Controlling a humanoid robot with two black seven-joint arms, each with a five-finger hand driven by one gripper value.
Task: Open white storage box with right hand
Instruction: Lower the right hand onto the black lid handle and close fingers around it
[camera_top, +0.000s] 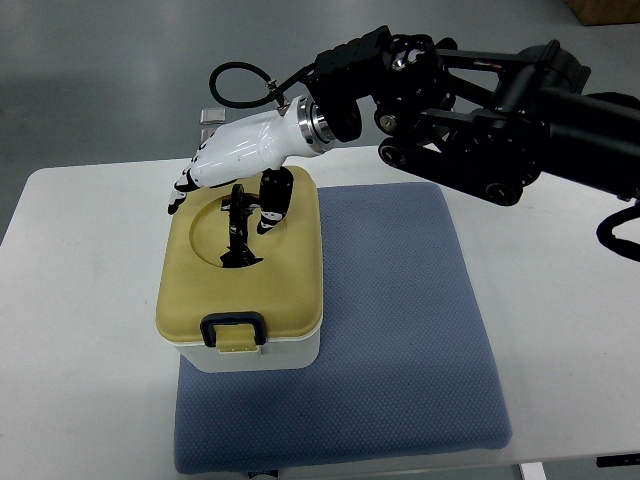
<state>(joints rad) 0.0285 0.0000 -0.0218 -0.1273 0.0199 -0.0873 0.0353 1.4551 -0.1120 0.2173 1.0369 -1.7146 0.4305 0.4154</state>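
The white storage box stands on the left part of a blue mat, shut under a yellowish lid. A black latch sits at the lid's front edge. In the lid's round recess a black handle stands up. My right hand, white with dark fingertips, reaches in from the right and hovers over the back of the lid. Its fingers stretch left toward the lid's rear left corner, and the thumb points down beside the handle. It looks open, holding nothing. No left arm shows.
The blue mat lies on a white table, with the box on its left side. My black right forearm crosses the upper right above the table's far edge. A small clear object lies behind the table.
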